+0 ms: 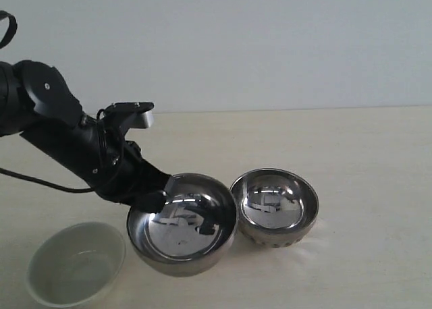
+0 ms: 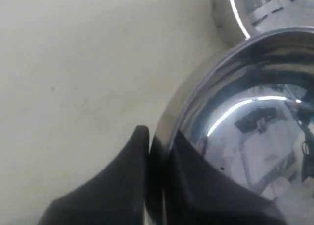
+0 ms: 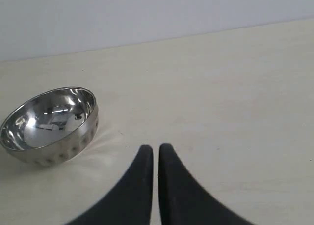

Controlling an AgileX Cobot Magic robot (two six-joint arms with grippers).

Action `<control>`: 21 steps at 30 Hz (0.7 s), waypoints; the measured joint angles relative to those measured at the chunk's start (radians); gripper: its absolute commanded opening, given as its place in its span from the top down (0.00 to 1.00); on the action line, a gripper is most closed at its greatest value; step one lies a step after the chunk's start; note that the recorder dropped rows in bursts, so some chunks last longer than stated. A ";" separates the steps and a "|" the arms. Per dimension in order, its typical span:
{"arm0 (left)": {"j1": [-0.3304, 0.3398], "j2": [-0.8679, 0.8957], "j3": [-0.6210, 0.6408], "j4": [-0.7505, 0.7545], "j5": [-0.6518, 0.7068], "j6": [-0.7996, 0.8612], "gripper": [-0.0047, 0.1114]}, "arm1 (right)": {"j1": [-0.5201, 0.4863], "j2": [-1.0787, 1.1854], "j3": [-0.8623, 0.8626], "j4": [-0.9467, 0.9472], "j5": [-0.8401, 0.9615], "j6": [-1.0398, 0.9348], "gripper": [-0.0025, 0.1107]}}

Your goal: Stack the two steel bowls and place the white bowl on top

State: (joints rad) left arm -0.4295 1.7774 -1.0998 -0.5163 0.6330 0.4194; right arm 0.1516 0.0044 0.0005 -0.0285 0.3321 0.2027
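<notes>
The left hand [image 1: 156, 200] pinches the rim of the smooth bowl [image 1: 182, 231], one finger inside and one outside. The bowl is tilted, and I cannot tell whether its base touches the table [image 1: 364, 187]. The ribbed bowl [image 1: 275, 204] sits just beside it, and the white bowl [image 1: 75, 263] is near the left corner. The right hand [image 3: 156, 151] is closed on nothing and shows only in its wrist view.

Two steel bowls show, one smooth bowl [image 1: 177, 243], one ribbed bowl [image 1: 275, 208], plus one white bowl [image 1: 75, 265].
</notes>
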 measured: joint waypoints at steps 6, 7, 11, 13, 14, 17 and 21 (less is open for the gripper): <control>0.000 0.000 0.099 -0.017 -0.102 0.012 0.93 | 0.000 0.000 0.000 0.000 0.000 0.000 0.98; 0.000 0.000 0.109 -0.044 -0.114 0.040 0.93 | 0.000 0.000 0.000 0.000 0.000 0.000 0.98; 0.000 0.000 0.114 -0.169 -0.125 0.136 0.93 | 0.000 0.000 0.000 0.000 0.000 0.000 0.98; 0.000 0.000 0.116 -0.219 -0.126 0.181 0.93 | 0.000 0.000 0.000 0.000 0.000 0.000 0.98; 0.000 0.000 0.116 -0.229 -0.126 0.192 0.93 | 0.000 0.000 0.000 0.000 0.000 0.000 0.98; 0.000 0.018 0.116 -0.248 -0.127 0.212 0.93 | 0.000 0.000 0.000 0.000 0.000 0.000 0.98; 0.000 0.041 0.116 -0.253 -0.130 0.221 0.93 | 0.000 0.000 0.000 0.000 0.000 0.000 0.98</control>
State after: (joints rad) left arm -0.4295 1.8183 -0.9838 -0.7691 0.5030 0.6404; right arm 0.1516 0.0044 0.0005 -0.0285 0.3321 0.2027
